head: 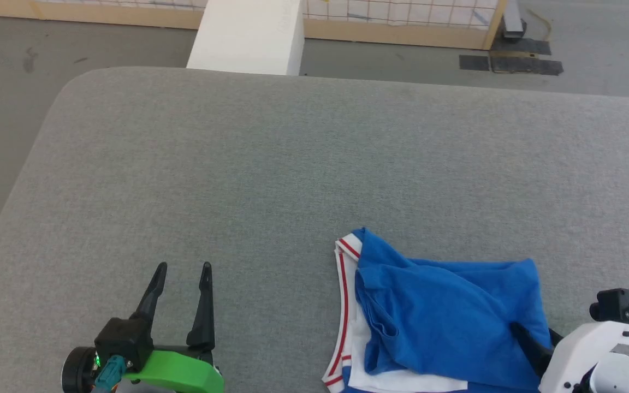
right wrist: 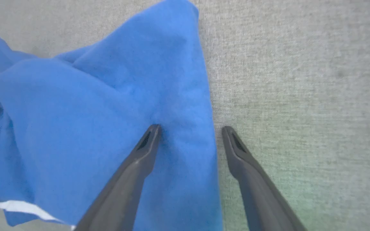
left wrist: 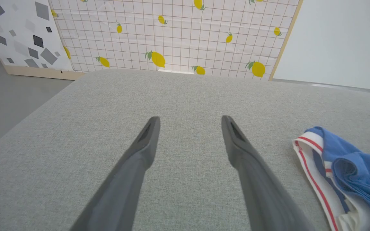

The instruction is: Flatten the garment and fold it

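At the near left, the left pincer hovers open over the bare grey tabletop. At the near right, the right pincer stands open, straddling the right edge of the garment, which lies crumpled on the tabletop. Beyond the far edge stands a lemon-print panel.
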{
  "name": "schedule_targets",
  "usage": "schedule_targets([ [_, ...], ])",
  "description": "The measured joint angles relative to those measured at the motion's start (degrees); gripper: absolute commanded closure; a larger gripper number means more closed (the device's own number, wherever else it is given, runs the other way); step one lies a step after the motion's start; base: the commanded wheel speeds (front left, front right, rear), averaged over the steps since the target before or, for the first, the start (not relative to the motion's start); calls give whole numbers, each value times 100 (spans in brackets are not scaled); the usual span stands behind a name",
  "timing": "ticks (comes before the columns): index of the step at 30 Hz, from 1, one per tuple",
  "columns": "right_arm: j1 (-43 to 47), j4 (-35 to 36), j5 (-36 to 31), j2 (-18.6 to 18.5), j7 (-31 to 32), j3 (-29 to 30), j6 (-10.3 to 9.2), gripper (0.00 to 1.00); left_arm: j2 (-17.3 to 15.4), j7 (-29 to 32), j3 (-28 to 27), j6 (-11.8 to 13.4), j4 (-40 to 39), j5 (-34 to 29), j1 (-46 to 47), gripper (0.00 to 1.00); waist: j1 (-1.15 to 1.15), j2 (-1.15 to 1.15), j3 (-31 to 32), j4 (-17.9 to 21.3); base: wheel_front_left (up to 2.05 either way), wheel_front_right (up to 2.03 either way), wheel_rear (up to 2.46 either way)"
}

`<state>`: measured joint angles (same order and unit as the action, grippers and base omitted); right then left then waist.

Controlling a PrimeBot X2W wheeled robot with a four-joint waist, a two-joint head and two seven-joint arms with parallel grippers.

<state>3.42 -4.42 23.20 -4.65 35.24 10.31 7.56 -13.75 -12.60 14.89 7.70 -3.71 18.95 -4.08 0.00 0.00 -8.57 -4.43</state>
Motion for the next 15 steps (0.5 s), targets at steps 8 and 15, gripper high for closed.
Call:
schedule_targets([
  [8,-138,-88,92,-58,-21,-124,0,100,-65,48,-16,46,-71,0,-3,0,0,0,24,-33,0,0,0],
  [15,-186,285,58,-282,33,-315,0,100,-60,41,10,78,-81,2,-4,0,0,0,99,138,0,0,0],
])
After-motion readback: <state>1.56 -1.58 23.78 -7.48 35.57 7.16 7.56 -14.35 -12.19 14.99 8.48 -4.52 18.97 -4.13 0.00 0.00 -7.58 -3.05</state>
